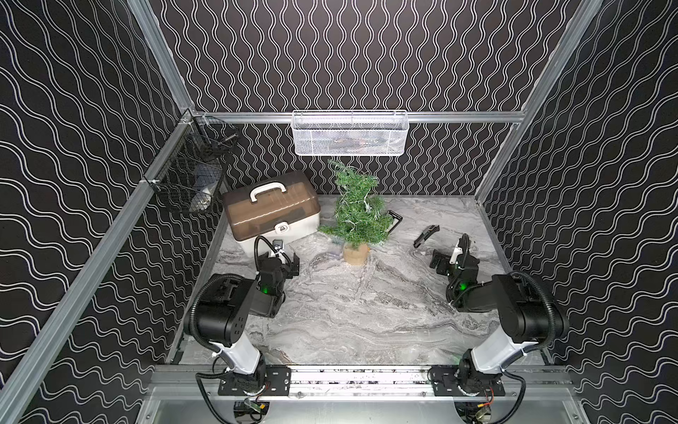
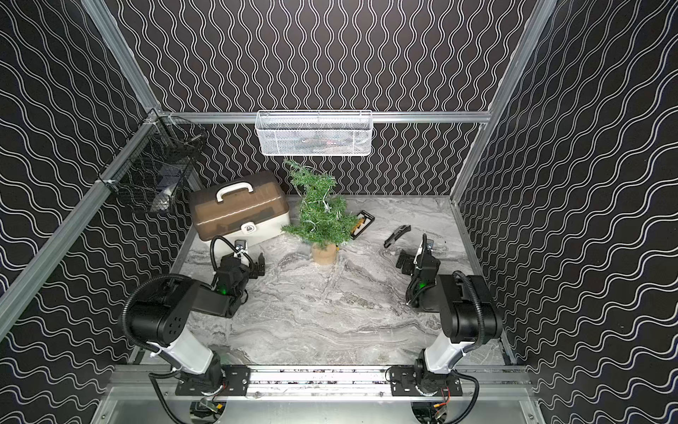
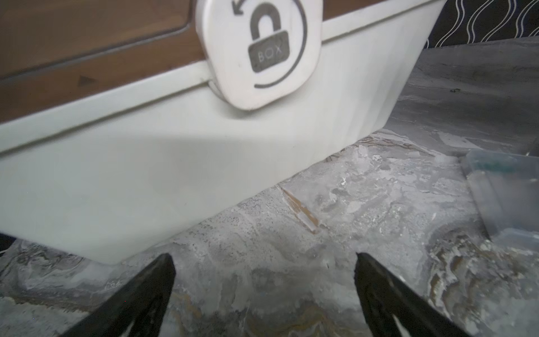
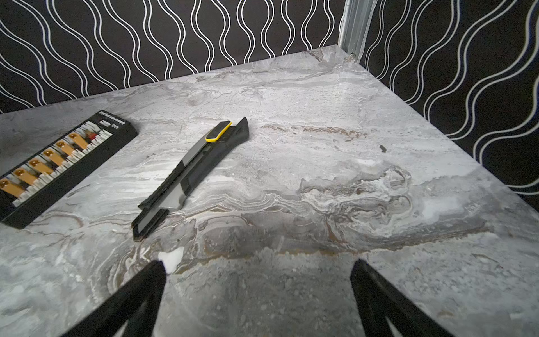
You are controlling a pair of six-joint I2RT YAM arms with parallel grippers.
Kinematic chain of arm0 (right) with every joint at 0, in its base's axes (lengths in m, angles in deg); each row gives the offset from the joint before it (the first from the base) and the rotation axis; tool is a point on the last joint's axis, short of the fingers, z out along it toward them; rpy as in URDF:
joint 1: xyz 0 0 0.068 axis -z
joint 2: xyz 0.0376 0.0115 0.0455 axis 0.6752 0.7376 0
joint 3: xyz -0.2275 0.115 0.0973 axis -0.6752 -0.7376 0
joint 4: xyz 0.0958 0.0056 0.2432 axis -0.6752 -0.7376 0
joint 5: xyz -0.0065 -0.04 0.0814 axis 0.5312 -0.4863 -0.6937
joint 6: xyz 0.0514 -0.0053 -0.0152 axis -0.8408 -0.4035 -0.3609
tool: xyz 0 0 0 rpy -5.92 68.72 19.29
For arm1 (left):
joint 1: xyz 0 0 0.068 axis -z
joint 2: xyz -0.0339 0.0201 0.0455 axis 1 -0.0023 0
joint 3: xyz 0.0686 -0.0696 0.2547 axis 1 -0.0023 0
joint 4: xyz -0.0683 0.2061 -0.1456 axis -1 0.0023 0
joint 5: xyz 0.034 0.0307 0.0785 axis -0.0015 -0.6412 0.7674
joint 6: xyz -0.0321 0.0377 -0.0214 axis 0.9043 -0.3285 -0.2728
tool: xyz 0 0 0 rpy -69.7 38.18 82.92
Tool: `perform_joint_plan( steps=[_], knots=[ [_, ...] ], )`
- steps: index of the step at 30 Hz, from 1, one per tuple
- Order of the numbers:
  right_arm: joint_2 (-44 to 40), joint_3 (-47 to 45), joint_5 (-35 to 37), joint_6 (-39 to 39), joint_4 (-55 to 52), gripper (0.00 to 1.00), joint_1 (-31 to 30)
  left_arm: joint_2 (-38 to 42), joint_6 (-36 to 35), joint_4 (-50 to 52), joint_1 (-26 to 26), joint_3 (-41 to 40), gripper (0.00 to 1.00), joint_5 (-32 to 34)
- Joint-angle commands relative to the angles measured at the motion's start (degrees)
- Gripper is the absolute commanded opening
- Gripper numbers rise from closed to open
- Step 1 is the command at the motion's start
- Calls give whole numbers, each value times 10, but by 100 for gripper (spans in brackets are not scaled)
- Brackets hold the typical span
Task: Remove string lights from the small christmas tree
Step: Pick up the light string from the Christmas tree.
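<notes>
In both top views we see the small christmas tree (image 1: 357,211) standing upright on its burlap base near the back of the counter (image 1: 348,315). It stands between a brown-lidded storage box (image 1: 271,211) and a black bit case (image 1: 395,220). The string lights (image 1: 361,203) are wound through its branches. The left gripper (image 1: 293,263) sits low beside the box, and the right gripper (image 1: 438,262) is near a utility knife (image 1: 426,235). Both are well apart from the tree.

In the left wrist view, we find the jaws spread wide over bare counter and holding nothing, facing the box's white wall and round latch (image 3: 259,52).

In the right wrist view, the jaws likewise stand wide and empty, with the knife and bit case lying ahead.
</notes>
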Motion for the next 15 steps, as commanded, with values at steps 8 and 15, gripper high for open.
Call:
perform_joint_plan(
  steps=[8, 15],
  knots=[
    [-2, 1, -2, 0, 10, 100, -1, 1, 2, -11, -1, 1, 99, -10],
    [-2, 1, -2, 0, 10, 100, -1, 0, 2, -12, -3, 1, 99, -10]
  ],
)
